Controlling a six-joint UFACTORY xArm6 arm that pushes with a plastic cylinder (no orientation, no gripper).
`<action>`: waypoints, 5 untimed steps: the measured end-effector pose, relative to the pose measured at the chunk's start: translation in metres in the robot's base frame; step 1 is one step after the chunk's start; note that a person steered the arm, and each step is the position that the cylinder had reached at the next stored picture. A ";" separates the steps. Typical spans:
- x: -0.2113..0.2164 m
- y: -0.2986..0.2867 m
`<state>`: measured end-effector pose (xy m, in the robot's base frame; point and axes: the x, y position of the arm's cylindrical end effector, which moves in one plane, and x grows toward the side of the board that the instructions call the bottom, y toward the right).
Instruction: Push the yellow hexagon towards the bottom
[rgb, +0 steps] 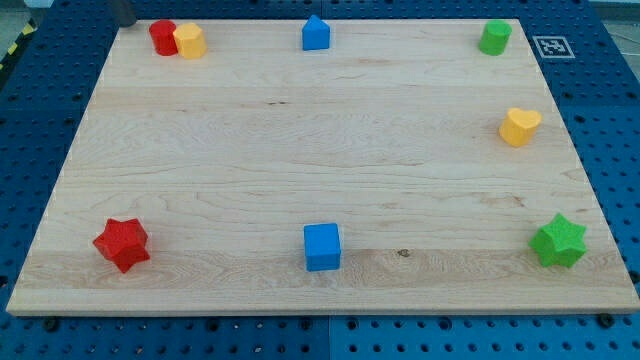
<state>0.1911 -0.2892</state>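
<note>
A: No pincer on this arm, so no open-or-closed state to tell. Just a dark rod (125, 12) cut off at the view's top left; my tip not clearly made out there, seemingly just beyond the board's (300, 150) far left corner, near the red cylinder.

B: And the yellow hexagon?

A: Yellow hexagon (190, 41) up at the top left of the board, touching the red cylinder (162, 37) on its left side. Well apart from everything at the bottom.

B: Anything holding anything? Trays, bins?

A: Only the wooden board, bearing all eight blocks. Blue house shape (316, 33) at top centre, green cylinder (494, 38) at top right, yellow heart (519, 126) on the right edge. Along the bottom: red star (122, 244) at left, blue cube (322, 246) in the middle, green star (558, 240) at right.

B: Around the board?

A: Blue perforated table (40, 110), plus a black-and-white marker (551, 46) by the top right corner.
</note>
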 end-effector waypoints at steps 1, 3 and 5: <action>0.000 0.052; 0.032 0.087; 0.066 0.119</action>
<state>0.2573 -0.1705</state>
